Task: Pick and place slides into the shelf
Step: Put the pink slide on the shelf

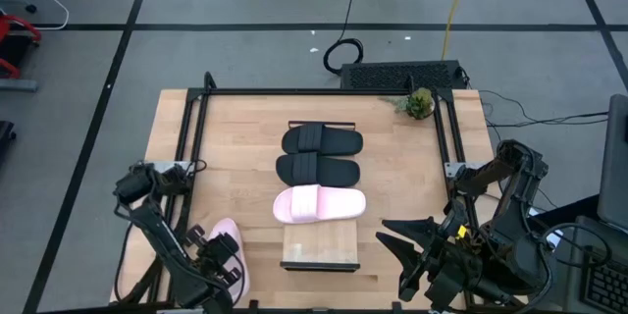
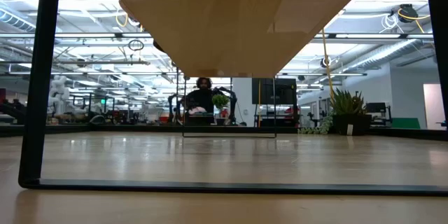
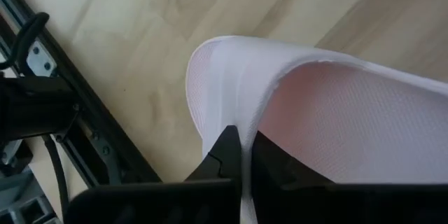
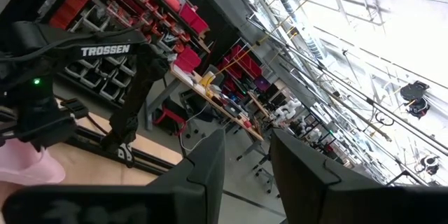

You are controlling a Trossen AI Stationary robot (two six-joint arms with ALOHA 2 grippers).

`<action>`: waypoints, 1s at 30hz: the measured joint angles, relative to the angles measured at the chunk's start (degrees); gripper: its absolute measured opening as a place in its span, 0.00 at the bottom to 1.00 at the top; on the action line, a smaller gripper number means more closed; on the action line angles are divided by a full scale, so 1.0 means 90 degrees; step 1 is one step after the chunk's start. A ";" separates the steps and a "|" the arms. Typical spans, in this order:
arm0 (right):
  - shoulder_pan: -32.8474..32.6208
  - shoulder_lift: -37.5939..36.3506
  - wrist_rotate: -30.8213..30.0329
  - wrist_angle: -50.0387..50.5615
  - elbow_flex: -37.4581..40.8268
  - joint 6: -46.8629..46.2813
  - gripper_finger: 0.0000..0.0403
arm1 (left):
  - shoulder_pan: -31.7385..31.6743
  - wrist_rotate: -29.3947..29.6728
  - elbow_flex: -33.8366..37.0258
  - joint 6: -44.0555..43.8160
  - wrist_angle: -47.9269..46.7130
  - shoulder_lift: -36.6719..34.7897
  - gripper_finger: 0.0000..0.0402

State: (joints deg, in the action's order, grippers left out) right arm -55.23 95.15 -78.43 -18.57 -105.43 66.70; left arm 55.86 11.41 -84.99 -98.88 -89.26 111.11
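The shelf [image 1: 320, 247] is a pale board with black end frames, lying mid-table. Two black slides [image 1: 321, 140] [image 1: 317, 169] and one pink slide [image 1: 319, 204] lie side by side on it. A second pink slide [image 1: 232, 245] is at the table's near left corner, with my left gripper [image 1: 220, 257] [image 3: 243, 141] shut on it. My right gripper [image 1: 400, 240] [image 4: 246, 155] hangs raised at the near right, pointing about level, open with nothing between its fingers. My left gripper pinches a thin curved edge of the pink slide [image 3: 246, 122] between its two fingers. One finger [image 3: 225, 148] is on the pale outer face, the other on the pink inner face. The fingers slant down from the table's near left. I cannot tell whether the slide's far end [image 3: 210, 63] rests on the table.
Black frame rails [image 1: 192, 128] run along the table's left, far and right edges. A small plant [image 1: 419, 104] stands at the far right corner. The shelf's near end shows bare board beside the pink slide. In the low view a person [image 2: 202, 98] sits far behind the table.
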 joint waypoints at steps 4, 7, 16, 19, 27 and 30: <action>0.0001 0.0000 0.0000 0.0000 0.0000 0.0000 0.27 | -0.0003 0.0123 0.0000 -0.0091 -0.0106 -0.0142 0.00; 0.0000 0.0000 0.0000 0.0000 0.0000 0.0000 0.27 | -0.0032 0.0120 -0.0002 -0.0142 -0.0087 -0.0202 0.00; 0.0001 0.0000 0.0000 0.0000 0.0000 0.0049 0.27 | -0.0142 0.0089 -0.0010 -0.0580 -0.0086 -0.0624 0.00; 0.0003 0.0000 0.0000 0.0000 0.0000 0.0051 0.27 | -0.0218 0.0092 -0.0012 -0.0591 -0.0092 -0.0773 0.00; 0.0013 -0.0118 -0.0126 0.0078 0.0000 0.0028 0.27 | -0.0479 0.0187 -0.0015 -0.0550 -0.0077 -0.1113 0.00; 0.0013 -0.0198 -0.0126 0.0063 0.0000 0.0046 0.27 | -0.0594 0.0241 -0.0016 -0.0491 -0.0086 -0.1201 0.00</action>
State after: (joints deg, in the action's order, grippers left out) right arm -55.11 93.37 -79.57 -18.00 -105.43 67.11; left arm 50.51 13.57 -85.13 -103.30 -90.03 100.31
